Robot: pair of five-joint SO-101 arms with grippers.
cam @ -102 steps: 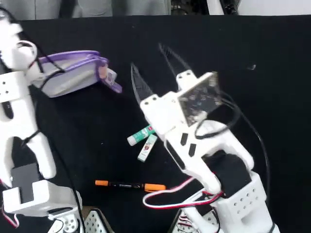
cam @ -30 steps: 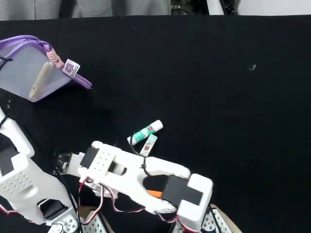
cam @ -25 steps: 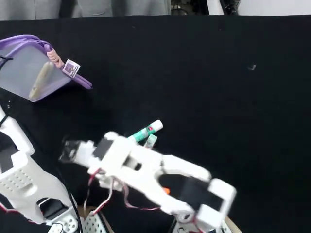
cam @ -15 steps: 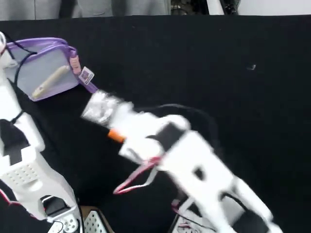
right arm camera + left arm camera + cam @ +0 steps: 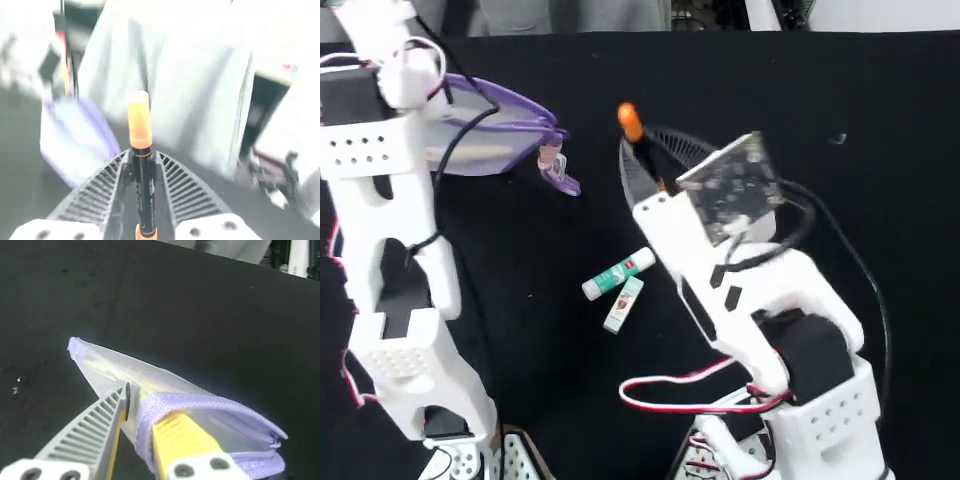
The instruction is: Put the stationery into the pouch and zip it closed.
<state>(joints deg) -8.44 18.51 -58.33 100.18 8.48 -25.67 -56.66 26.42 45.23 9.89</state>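
Observation:
The clear pouch (image 5: 505,135) with a purple zip rim hangs off the table at the back left, with my left gripper (image 5: 438,95) shut on its rim. In the left wrist view the pouch (image 5: 150,382) is pinched at its purple edge by my left gripper (image 5: 135,410). My right gripper (image 5: 650,150) is raised mid-table, shut on a black marker with orange caps (image 5: 632,125), just right of the pouch. The right wrist view has the marker (image 5: 140,145) upright in my right gripper (image 5: 140,155), with the pouch (image 5: 75,135) blurred beyond it.
A green-and-white glue stick (image 5: 618,274) and a small white-and-green stick (image 5: 623,304) lie side by side on the black table (image 5: 840,120) between the two arms. Red and black cables loop near the right arm's base at the front.
The right arm swept low over the table's front, took the orange-capped marker and lifted it toward the pouch. The left arm carried the pouch to the right.

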